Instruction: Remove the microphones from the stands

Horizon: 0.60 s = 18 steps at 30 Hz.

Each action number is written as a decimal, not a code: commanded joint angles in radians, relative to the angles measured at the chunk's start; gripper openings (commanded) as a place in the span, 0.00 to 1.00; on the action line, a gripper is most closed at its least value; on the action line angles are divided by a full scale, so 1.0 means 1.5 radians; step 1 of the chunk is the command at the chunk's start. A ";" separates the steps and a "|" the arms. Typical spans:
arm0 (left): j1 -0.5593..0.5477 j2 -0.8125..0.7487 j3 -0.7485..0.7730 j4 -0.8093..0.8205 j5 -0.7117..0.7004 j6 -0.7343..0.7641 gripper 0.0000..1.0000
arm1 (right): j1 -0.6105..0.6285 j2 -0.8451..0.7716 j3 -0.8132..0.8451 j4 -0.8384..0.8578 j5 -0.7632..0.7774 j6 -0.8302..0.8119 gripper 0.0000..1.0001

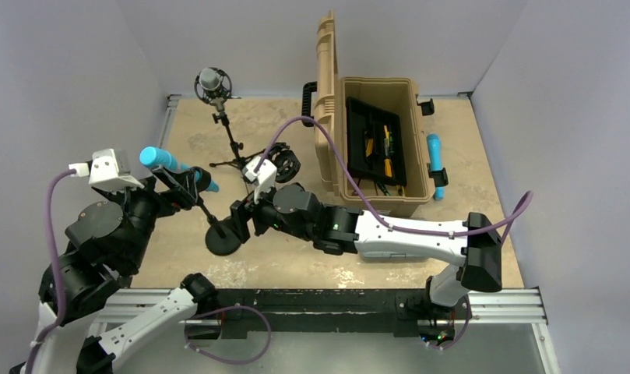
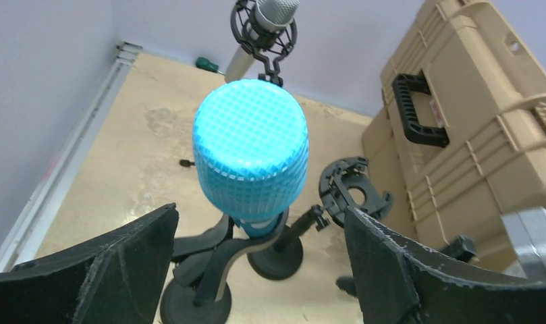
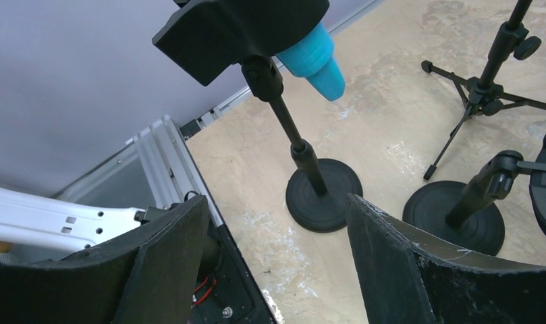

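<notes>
Left end effector (image 2: pixel 260 214), wide open, faces the blue microphone (image 2: pixel 250 142) atop its round-base stand (image 3: pixel 324 192). Right end effector (image 3: pixel 277 202), also wide, hovers beside that stand. Three stands (image 1: pixel 232 144), three microphones (image 1: pixel 210 80).

The mic (image 2: pixel 250 142) is sitting on the stand (image 3: pixel 324 192), straight ahead of the left tool (image 2: pixel 260 270). The stand's base is resting on the desk (image 1: pixel 490 156) just ahead of the right tool (image 3: pixel 283 263). A tripod (image 1: pixel 232 148) is standing beyond the mic, and a case (image 1: pixel 378 140) is sitting to the left tool's right.
</notes>
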 commanded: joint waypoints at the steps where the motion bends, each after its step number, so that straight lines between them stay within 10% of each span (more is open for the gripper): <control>1: 0.002 0.006 -0.045 0.122 -0.078 0.055 0.86 | 0.000 -0.044 -0.020 0.034 0.025 0.017 0.73; 18: 0.002 -0.005 -0.126 0.222 -0.122 0.105 0.41 | 0.003 -0.017 -0.047 0.166 -0.059 0.007 0.76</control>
